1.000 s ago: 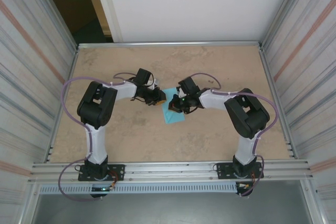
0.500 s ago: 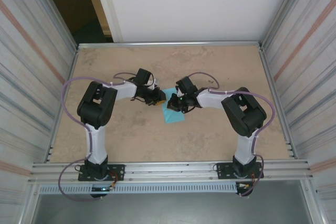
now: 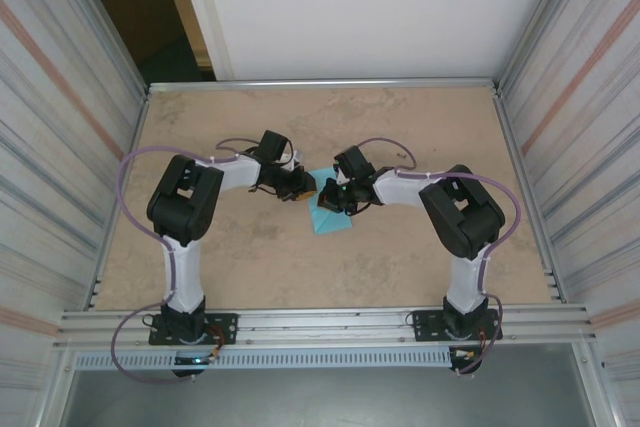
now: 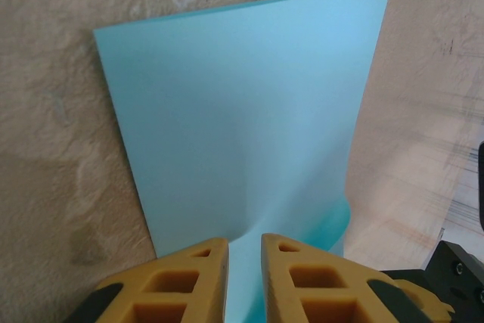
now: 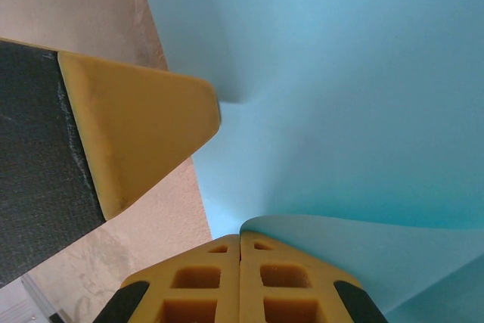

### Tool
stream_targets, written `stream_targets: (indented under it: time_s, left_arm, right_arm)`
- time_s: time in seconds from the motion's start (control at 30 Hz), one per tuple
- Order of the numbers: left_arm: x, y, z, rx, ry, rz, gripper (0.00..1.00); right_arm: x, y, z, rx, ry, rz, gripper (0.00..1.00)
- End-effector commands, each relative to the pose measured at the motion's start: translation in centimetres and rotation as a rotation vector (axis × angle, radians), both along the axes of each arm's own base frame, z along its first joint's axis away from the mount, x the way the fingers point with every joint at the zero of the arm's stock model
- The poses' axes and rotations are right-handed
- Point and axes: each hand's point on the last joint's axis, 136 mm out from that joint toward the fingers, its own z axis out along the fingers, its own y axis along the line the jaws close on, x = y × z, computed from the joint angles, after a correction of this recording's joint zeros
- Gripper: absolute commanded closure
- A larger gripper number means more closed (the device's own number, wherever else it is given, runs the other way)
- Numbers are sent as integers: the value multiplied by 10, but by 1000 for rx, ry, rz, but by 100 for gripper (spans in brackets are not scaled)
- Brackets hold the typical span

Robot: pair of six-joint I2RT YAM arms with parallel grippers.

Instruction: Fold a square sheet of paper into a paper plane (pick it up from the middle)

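While the left pincer [image 4: 244, 243] (barely ajar) rests on the blue paper [image 4: 242, 96], the right pincer [image 5: 240, 238] clamps it tight.

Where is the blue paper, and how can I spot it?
Find the sandy-brown table between the ribbed metal walls, then look at its middle. The sheet of paper lies there, between the left gripper and the right gripper. It is the only light-blue thing there, thin and plain.
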Motion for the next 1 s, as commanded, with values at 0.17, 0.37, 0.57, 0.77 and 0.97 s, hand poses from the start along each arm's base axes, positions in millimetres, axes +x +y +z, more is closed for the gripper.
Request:
stream_targets:
  time_s: [0.17, 0.37, 0.57, 0.77, 0.97]
  left_arm:
    - [-26, 13, -38, 89, 108, -10, 80]
    - [-26, 13, -38, 90, 105, -8, 80]
    - [-26, 13, -38, 91, 106, -8, 80]
    - [-27, 13, -38, 90, 106, -9, 80]
    - [-27, 13, -38, 91, 106, -9, 80]
  right_arm:
    - [-1, 8, -3, 7, 20, 17, 100]
    - [-2, 8, -4, 8, 24, 17, 100]
    - [0, 8, -3, 11, 17, 10, 100]
    - [0, 10, -5, 19, 22, 15, 100]
    - [-1, 10, -6, 19, 27, 18, 100]
